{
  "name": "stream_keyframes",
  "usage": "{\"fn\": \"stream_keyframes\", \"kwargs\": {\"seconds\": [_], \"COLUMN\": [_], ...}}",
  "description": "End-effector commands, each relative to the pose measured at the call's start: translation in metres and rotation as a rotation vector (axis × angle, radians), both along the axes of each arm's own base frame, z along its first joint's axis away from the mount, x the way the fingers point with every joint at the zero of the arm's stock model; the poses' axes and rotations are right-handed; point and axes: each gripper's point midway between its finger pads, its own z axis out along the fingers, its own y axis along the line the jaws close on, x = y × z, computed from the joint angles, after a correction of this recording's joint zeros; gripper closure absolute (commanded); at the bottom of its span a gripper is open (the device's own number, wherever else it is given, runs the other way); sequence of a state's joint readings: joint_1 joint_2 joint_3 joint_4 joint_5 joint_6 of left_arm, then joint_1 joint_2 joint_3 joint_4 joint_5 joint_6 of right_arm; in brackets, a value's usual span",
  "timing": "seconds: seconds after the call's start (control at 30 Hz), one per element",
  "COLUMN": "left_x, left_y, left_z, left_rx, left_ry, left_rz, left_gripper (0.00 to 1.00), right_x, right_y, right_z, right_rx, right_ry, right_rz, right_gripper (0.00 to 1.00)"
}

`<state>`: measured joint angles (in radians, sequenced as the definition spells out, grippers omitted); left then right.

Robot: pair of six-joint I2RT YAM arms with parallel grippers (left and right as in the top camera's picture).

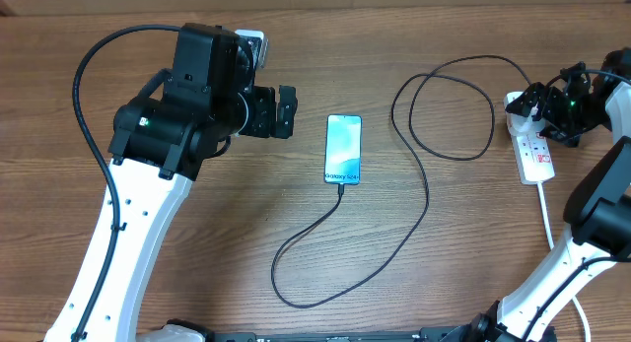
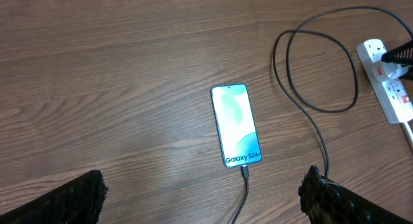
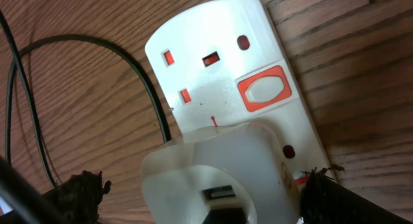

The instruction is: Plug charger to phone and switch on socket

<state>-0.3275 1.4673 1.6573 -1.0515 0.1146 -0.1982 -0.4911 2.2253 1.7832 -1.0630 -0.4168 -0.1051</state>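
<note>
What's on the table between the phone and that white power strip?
Just the charger cable, looping over bare wood from phone toward socket; the overhead view shows it.

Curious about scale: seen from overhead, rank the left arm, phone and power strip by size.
1. The left arm, clearly largest.
2. The power strip, then the phone; the right gripper hides the strip's end.

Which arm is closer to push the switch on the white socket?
Right. The right gripper hangs open over the socket, its wrist view showing the red-framed switch. The left gripper sits far off beside the phone.
</note>
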Motion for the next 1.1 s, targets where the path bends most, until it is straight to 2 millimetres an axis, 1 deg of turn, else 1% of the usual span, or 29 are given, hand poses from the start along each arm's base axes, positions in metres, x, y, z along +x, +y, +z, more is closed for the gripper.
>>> {"fn": "stream_keyframes", "kwargs": {"seconds": [0.0, 0.23, 0.67, 0.8, 0.93, 1.07], "left_x": [0.001, 0.001, 0.001, 0.001, 0.001, 0.001], "left_y": [0.0, 0.0, 0.0, 0.0, 0.0, 0.0], "left_z": [0.003, 0.003, 0.003, 0.003, 0.003, 0.003], "left_rx": [0.023, 0.023, 0.023, 0.023, 0.023, 0.023], "left_ry": [-0.02, -0.02, -0.02, -0.02, -0.02, -0.02], "left_rz": [-0.016, -0.016, -0.016, -0.016, -0.016, -0.016], "left_gripper": [0.0, 0.0, 0.0, 0.0, 0.0, 0.01], "right_x": [-0.009, -0.013, -0.014, -0.017, -0.018, -0.019], "right_y": [0.033, 0.034, 0.034, 0.02, 0.005, 0.0], "right_z": [-0.011, -0.011, -0.012, -0.009, 0.0, 0.009], "right_rx": [0.134, 0.142, 0.143, 0.094, 0.034, 0.009], "right_ry": [0.037, 0.053, 0.061, 0.1, 0.119, 0.113], "right_rz": [0.013, 0.013, 0.003, -0.053, -0.096, -0.11], "right_gripper": [0.0, 0.0, 0.0, 0.0, 0.0, 0.0]}}
